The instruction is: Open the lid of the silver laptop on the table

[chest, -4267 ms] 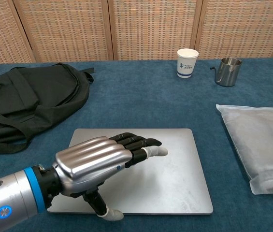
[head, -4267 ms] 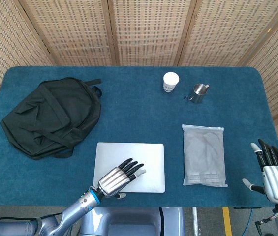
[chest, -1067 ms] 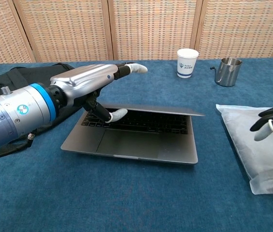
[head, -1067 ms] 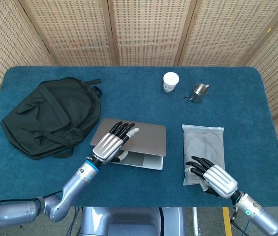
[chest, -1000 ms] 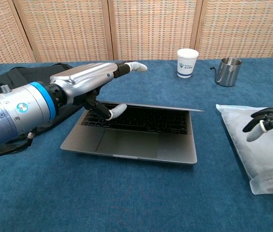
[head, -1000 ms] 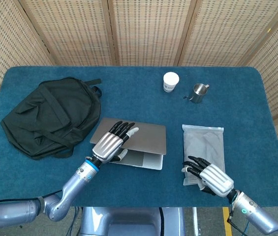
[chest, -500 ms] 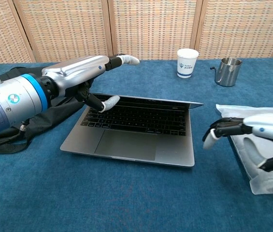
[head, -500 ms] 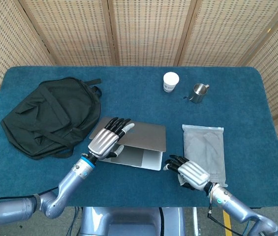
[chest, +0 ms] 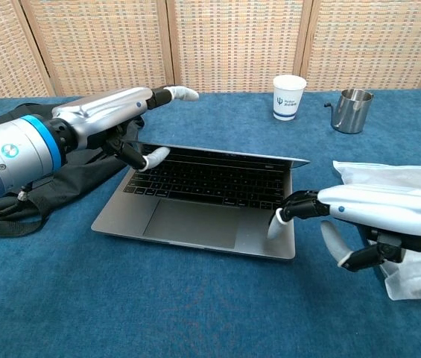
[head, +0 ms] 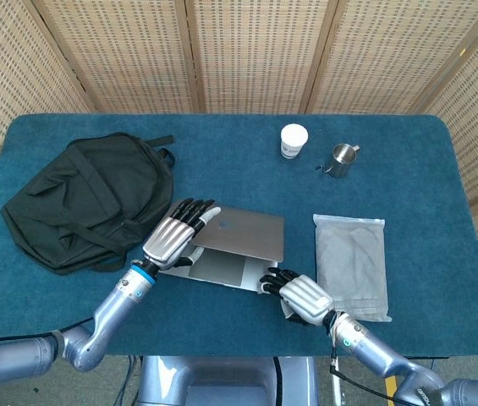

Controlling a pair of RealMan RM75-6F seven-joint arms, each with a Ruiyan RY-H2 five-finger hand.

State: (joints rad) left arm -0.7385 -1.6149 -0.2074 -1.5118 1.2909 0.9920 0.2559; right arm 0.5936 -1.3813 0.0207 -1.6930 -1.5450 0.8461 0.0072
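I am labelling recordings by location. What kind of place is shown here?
Probably an indoor test or demonstration space: a table with a blue cloth, woven folding screens behind it, and everyday props such as a black backpack and a paper cup.

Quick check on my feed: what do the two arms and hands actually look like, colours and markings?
Both hands, left hand and right hand, have ribbed silver metal backs, black fingers and pale whitish fingertips. The arms are smooth silver-grey tubes. The left wrist carries a bright blue band, and the left forearm shows a round blue-and-white logo. A thin black cable trails beside the right forearm.
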